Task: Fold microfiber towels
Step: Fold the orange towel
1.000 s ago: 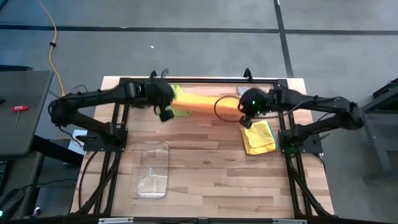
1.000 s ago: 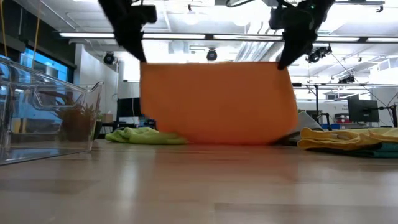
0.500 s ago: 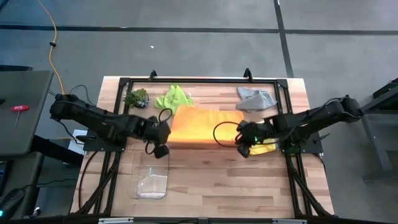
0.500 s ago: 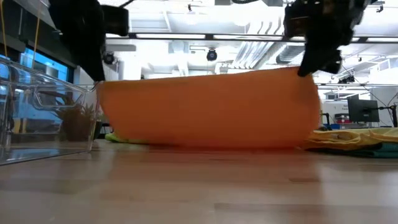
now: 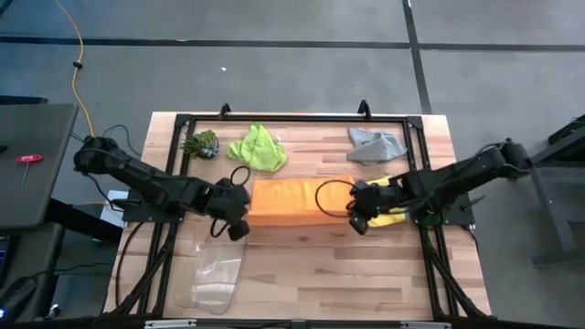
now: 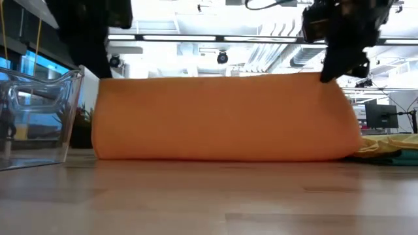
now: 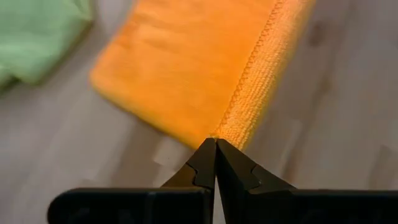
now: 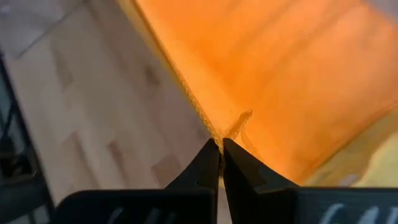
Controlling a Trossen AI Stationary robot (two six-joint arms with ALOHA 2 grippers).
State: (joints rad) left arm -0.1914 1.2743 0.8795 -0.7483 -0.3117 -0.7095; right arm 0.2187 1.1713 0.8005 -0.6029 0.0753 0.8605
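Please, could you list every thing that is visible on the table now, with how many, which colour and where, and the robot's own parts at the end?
Orange microfiber towel: one, orange, table centre, stretched between both hands.
Lime green microfiber towel: one, lime green, crumpled, far side, left of centre.
Grey microfiber towel: one, grey, crumpled, far right.
Yellow microfiber towel: one, yellow, right side, partly under the right arm.
Clear plastic bin: one, transparent, near left.
Small spiky green plant: one, green, far left.
Left hand: one, dark, shut on the orange towel's left corner.
Right hand: one, dark, shut on its right corner.
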